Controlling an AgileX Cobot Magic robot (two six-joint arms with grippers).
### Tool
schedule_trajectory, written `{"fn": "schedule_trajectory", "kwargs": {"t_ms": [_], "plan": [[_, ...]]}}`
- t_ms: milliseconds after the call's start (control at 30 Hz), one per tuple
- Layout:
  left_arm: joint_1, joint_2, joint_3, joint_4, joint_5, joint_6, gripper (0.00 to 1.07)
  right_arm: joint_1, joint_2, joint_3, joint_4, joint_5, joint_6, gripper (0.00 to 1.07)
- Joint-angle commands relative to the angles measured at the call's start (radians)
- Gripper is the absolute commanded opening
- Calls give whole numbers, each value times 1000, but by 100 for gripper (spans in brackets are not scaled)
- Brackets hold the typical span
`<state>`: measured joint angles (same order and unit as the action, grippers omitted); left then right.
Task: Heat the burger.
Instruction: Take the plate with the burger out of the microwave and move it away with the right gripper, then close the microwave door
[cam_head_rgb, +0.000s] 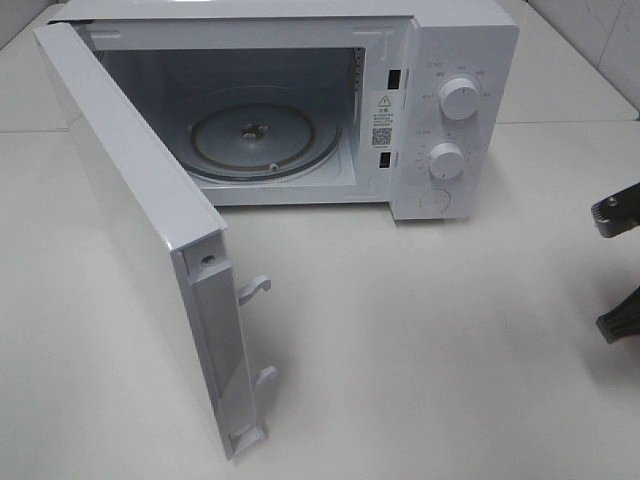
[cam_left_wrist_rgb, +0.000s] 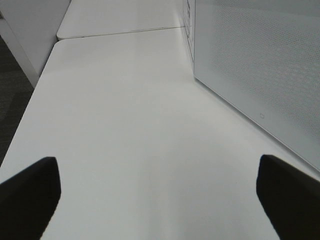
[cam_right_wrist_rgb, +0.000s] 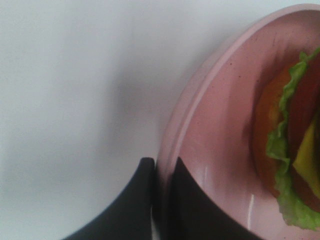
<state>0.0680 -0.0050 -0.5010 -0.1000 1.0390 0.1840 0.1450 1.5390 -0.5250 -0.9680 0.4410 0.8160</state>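
The right claw (cam_right_wrist_rgb: 159, 172) is pinched shut on the rim of the pink dish (cam_right_wrist_rgb: 210, 115). One black finger (cam_right_wrist_rgb: 137, 200) sits outside the rim and the other sits inside the dish, with the rim squeezed between them. The burger (cam_right_wrist_rgb: 292, 150) lies in the dish, a little way in from the claw and not touching it. You can see its orange bun, some curly green lettuce and a bit of yellow cheese. Part of the burger runs off the edge of the picture. The white table (cam_right_wrist_rgb: 75, 90) is under the dish, on the outer side of the claw. The left claw (cam_left_wrist_rgb: 160, 200) is wide open and holds nothing. Its two dark fingers (cam_left_wrist_rgb: 30, 192) stand far apart above the bare table. The white microwave (cam_head_rgb: 400, 110) is just beside this claw, off to one side. Seen from above, its door (cam_head_rgb: 140, 240) hangs wide open, and the round glass plate (cam_head_rgb: 265, 140) sits inside.
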Motion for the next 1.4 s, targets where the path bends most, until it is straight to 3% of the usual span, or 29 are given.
{"fn": "schedule_trajectory", "kwargs": {"t_ms": [33, 300, 467, 533, 567, 633, 667, 700, 733, 800, 833, 867, 933, 967, 1000, 1133, 1267, 1333, 1400], "plan": [[0, -21, 3, -6, -3, -3, 101, -5, 23, -7, -58, -14, 28, 3], [0, -21, 3, -6, -3, -3, 101, -5, 80, -7, -28, -67, 39, 7], [0, -21, 3, -6, -3, -3, 101, -5, 81, -7, -14, -69, 39, 16], [0, -21, 3, -6, -3, -3, 101, -5, 81, -7, -4, -78, 36, 27], [0, -21, 3, -6, -3, -3, 101, -5, 81, -7, -4, -78, 36, 27], [0, -21, 3, -6, -3, -3, 101, -5, 81, -7, 4, -104, 36, 41], [0, -21, 3, -6, -3, -3, 101, -5, 81, -7, 4, -104, 36, 41], [0, -21, 3, -6, -3, -3, 101, -5, 81, -7, 18, -114, 35, 50], [0, -21, 3, -6, -3, -3, 101, -5, 81, -7, 18, -114, 35, 50], [0, -21, 3, -6, -3, -3, 101, -5, 81, -8, 51, -114, 20, 64], [0, -21, 3, -6, -3, -3, 101, -5, 81, -8, 51, -114, 20, 64], [0, -21, 3, -6, -3, -3, 101, -5, 77, -13, 90, -114, 4, 72], [0, -21, 3, -6, -3, -3, 101, -5, 73, -20, 121, -112, -11, 76], [0, -21, 3, -6, -3, -3, 101, -5, 61, -34, 195, -109, -64, 81], [0, -21, 3, -6, -3, -3, 101, -5, 61, -34, 195, -109, -64, 81], [0, -21, 3, -6, -3, -3, 101, -5, 24, -85, 444, -44, -326, 81], [0, -21, 3, -6, -3, -3, 101, -5, -15, -110, 579, 35, -469, 81], [0, -21, 3, -6, -3, -3, 101, -5, -77, -136, 724, 139, -629, 80], [0, -21, 3, -6, -3, -3, 101, -5, -99, -139, 753, 160, -663, 80]]}}
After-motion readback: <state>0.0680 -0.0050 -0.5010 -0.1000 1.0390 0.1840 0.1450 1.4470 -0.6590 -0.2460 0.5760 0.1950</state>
